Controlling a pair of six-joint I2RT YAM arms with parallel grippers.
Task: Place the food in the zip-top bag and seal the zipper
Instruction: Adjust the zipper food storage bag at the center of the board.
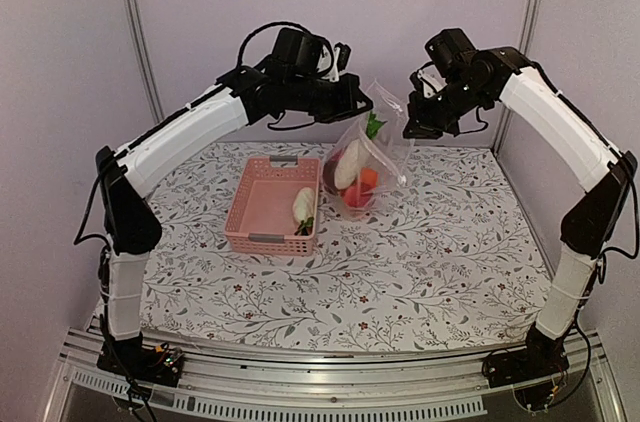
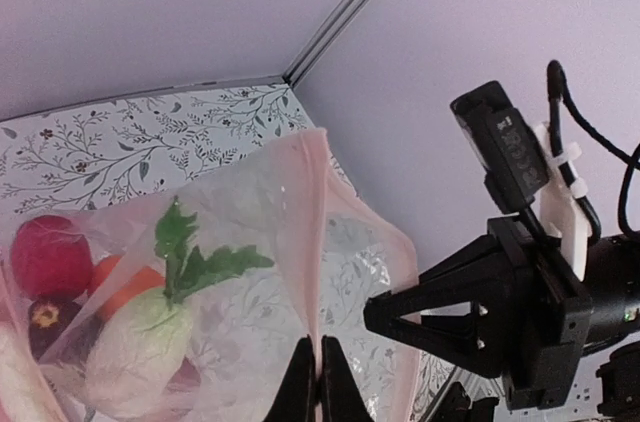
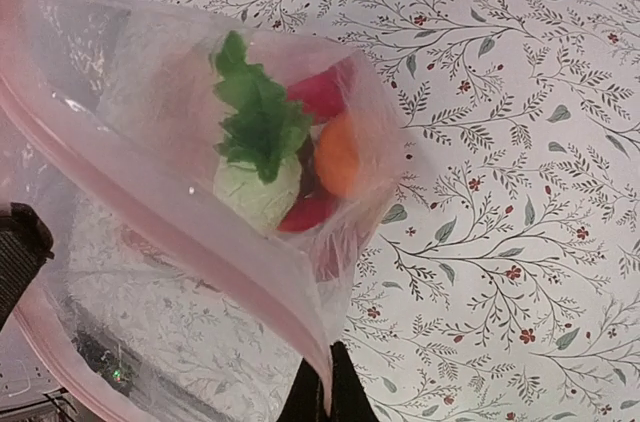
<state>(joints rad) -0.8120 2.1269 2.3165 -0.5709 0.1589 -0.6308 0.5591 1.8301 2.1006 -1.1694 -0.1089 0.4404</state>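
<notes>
Lilac walls (image 1: 60,42) and a flowered tablecloth (image 1: 400,282) frame my view. My left pincer (image 2: 318,382) is pressed together on the pink-tinted zipper (image 2: 318,232) at the mouth of the zip-top bag (image 1: 375,147). My right pincer (image 3: 322,392) is clamped on that same rim, further round. The bag hangs between and below the two pincers. I cannot tell whether its bottom touches the cloth. Most of the food sits inside it, under both pincers: a white radish (image 1: 350,164), an orange piece (image 1: 368,180), plus red and dark ones. Down to the left of my left pincer, one more radish (image 1: 303,204) lies in the pink basket (image 1: 240,212), not yet bagged. I judge this the start of sealing, with the mouth looking open between my grips. Next I would draw the rim taut so the strips meet, then press along it, though that stray radish wants bagging first.
</notes>
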